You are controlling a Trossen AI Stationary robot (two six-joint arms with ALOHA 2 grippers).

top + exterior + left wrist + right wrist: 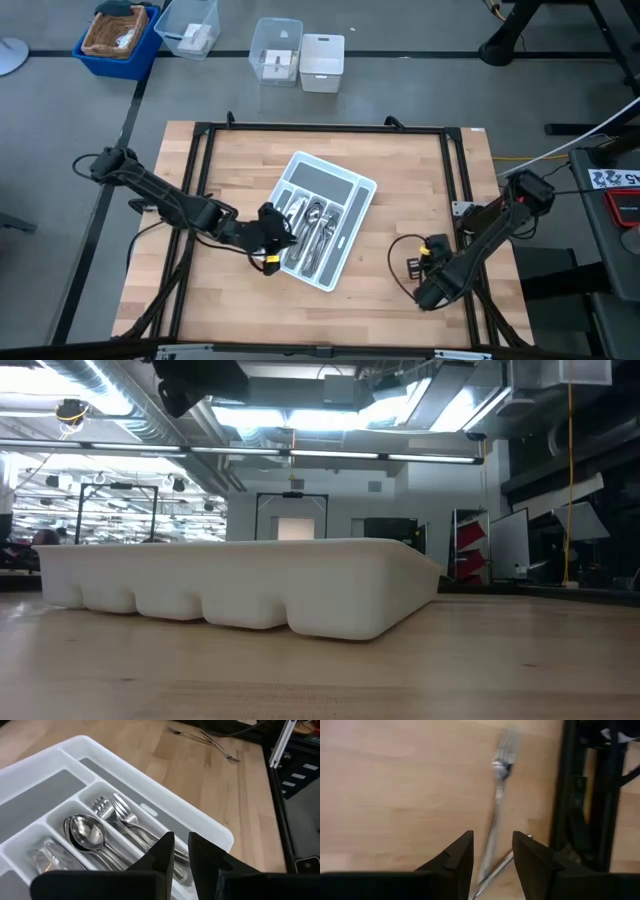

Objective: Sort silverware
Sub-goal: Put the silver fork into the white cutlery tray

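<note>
The light grey tray (352, 198) sits at an angle mid-table and fills the low view as a white tray (240, 585). Forks (120, 812), spoons (86, 831) and knives (50, 855) lie in its compartments. My left gripper (272, 238) hovers over the tray's near-left edge, its fingers (181, 851) a narrow gap apart with nothing seen between them. My right gripper (427, 262) is open near the table's right side, pointing down. A fork (498, 805) lies flat on the wood below it, the handle running between the fingertips (492, 857). A second handle (496, 872) crosses there.
The crossed silverware (215, 742) lies on the bare wood toward the right. A black frame rail (575, 795) runs close beside my right gripper, along the table's edge (468, 200). Beyond the far edge stand a blue basket (118, 38) and clear bins (278, 50).
</note>
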